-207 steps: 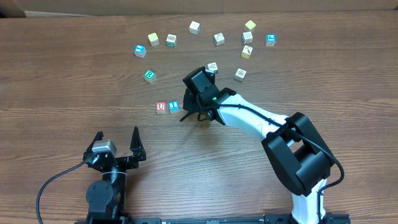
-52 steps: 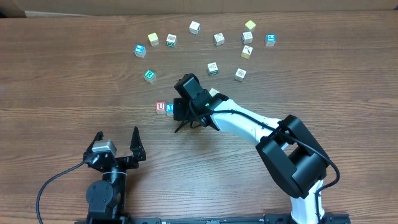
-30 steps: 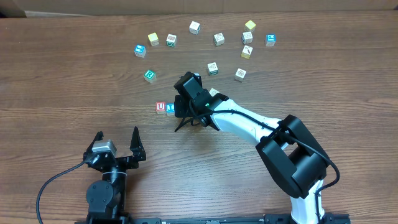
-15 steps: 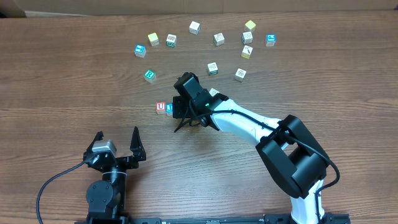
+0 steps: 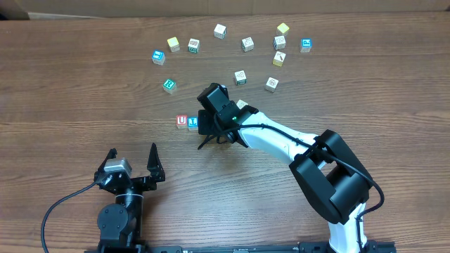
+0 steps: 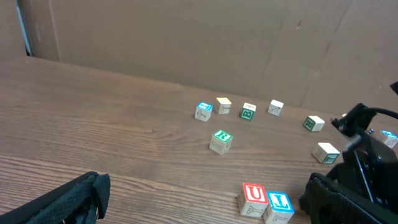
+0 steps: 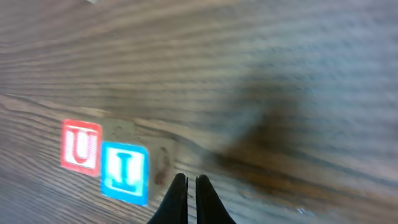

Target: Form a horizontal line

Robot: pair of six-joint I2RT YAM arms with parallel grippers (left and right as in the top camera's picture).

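Horizontal line (image 5: 187, 121) — red U cube (image 5: 182, 121) touching blue letter cube (image 5: 193, 122) — is lying on the desk (image 5: 84, 105), running 9 to 3 o'clock; right end effector (image 7: 191, 185), clenched empty, is hovering just beside its 3 o'clock end.

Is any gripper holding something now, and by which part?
Nothing is held. The right gripper is shut, empty, beside the blue I cube; the left gripper is open.

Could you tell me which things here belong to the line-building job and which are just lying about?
In the job: red U cube, blue letter cube touching it, shut right claw.
Lying about: green R cube, white cube, yellow cube, far blue cube, open left claw.
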